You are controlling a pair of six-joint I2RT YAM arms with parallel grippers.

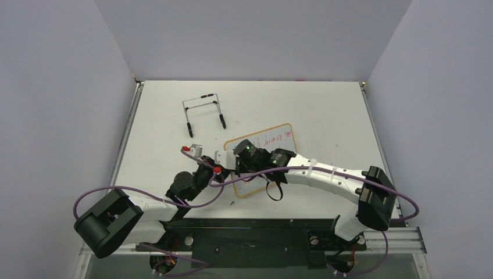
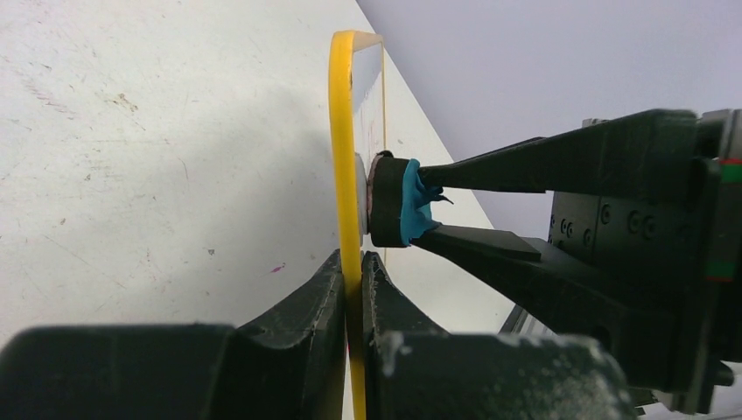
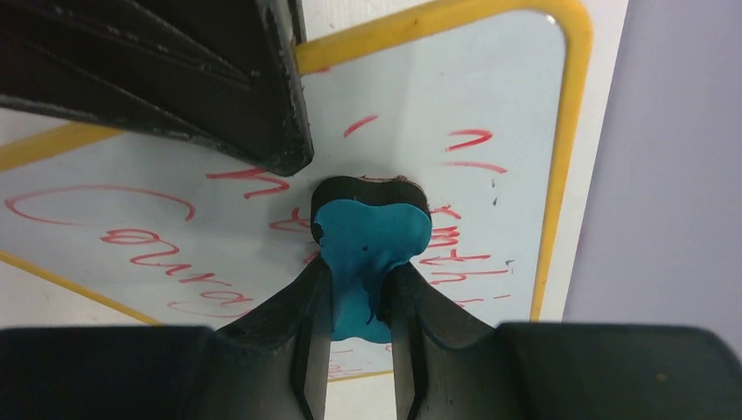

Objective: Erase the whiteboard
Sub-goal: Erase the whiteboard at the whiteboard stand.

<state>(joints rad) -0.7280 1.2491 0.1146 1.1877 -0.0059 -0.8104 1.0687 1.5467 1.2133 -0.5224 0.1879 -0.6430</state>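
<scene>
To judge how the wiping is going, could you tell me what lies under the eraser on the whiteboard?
The eraser, held by the right gripper, sits against the whiteboard. Red writing shows around it; any ink directly beneath is covered.

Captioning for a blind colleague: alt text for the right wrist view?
The right gripper holds a blue eraser against the whiteboard, which bears red writing. At upper left, the left gripper clamps its yellow frame.

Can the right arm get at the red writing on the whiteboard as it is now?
Probably yes. The right gripper holds the eraser against the whiteboard, amid the red writing; the left gripper clamps the board's edge and may cover some lines.
</scene>
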